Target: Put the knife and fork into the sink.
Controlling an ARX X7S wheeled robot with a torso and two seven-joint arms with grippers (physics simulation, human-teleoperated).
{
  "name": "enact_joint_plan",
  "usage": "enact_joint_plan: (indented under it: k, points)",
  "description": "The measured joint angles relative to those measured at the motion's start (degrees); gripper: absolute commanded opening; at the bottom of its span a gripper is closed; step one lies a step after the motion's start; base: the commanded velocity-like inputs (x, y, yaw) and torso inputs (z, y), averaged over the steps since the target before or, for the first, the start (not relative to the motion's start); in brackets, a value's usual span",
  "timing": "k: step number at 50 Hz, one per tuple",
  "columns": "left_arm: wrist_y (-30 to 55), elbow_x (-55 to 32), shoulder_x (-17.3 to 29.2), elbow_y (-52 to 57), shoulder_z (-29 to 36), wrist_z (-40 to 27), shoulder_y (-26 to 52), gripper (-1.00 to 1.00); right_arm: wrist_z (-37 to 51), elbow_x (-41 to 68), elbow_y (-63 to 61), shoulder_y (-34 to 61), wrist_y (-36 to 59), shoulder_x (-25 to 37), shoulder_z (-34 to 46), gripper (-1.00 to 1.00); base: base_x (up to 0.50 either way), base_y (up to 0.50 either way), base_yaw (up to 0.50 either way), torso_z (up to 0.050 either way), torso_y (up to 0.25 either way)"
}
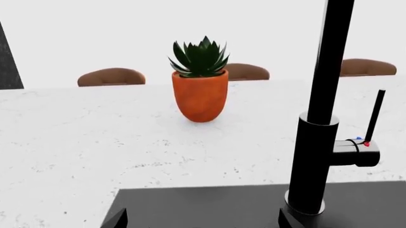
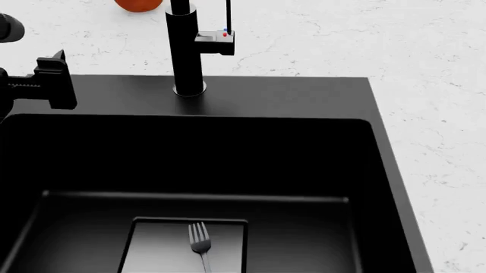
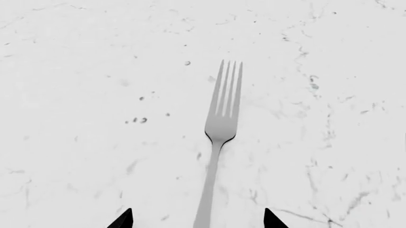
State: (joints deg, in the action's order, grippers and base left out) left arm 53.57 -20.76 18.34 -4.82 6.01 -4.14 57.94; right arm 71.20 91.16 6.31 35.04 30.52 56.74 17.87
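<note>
White speckled marble runs around the black sink [image 2: 288, 94], and beyond its faucet [image 2: 186, 51] a potted succulent [image 1: 200, 95] stands on the desk [image 2: 425, 51], with brown chair backs [image 1: 111, 77] behind.

From the head view we find one fork [image 2: 200, 242] lying flat on the grey bottom plate [image 2: 152, 244] of the basin, tines toward the faucet, so that part looks settled. The knife we cannot find in any view.

Our left claw [image 1: 201, 221] hangs over the sink's back rim, beside the faucet, spread and empty; we judge it is parked there out of the way.

Our right claw [image 3: 198, 219] is outside the head view. Its own camera shows it released, tips apart on either side of the handle of another fork [image 3: 222, 118] that lies flat on the marble. That straddle suits a pinch across the slim handle, though nothing is gripped yet. How this fork relates to the one in the basin we cannot tell.
</note>
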Motion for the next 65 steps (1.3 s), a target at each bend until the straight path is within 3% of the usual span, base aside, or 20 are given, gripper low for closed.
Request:
enact_joint_plan:
  k: [5,6,25,36,47,65]
  points:
    - [-0.21,0.0,0.02,-0.27,0.17,0.02,-0.09,1.0,-0.97,-1.44,0.99,0.1,-0.41,-0.33,0.05,1.0,0.0,0.0,0.0,0.0,0.0]
    - [-0.26,0.0,0.03,-0.34,0.19,0.02,-0.09,1.0,-1.12,-1.64,1.14,0.13,-0.43,-0.38,0.03,-1.0,0.0,0.0,0.0,0.0,0.0]
    - [-0.48,-0.4,0.32,-0.46,0.05,-0.12,-0.27,1.0,-0.33,-1.77,-0.05,0.39,-0.27,-0.67,0.64,-1.0,0.0,0.0,0.0,-0.001,0.0]
    - [-0.27,-0.69,0.52,-0.01,0.0,-0.27,-0.37,1.0,-0.33,-3.67,-6.37,13.94,9.41,-2.07,6.53,-1.0,0.0,0.0,0.0,0.0,0.0]
    - [-0.22,-0.83,0.47,0.05,0.26,-0.42,-0.19,1.0,-5.56,-5.29,-11.41,26.13,18.43,-7.45,13.17,-1.0,0.0,0.0,0.0,0.0,0.0]
    - [-0.26,-1.14,0.5,0.16,0.45,-0.65,-0.2,1.0,-19.57,-7.39,-12.56,33.14,24.62,-19.81,23.13,-1.0,0.0,0.0,0.0,0.0,0.0]
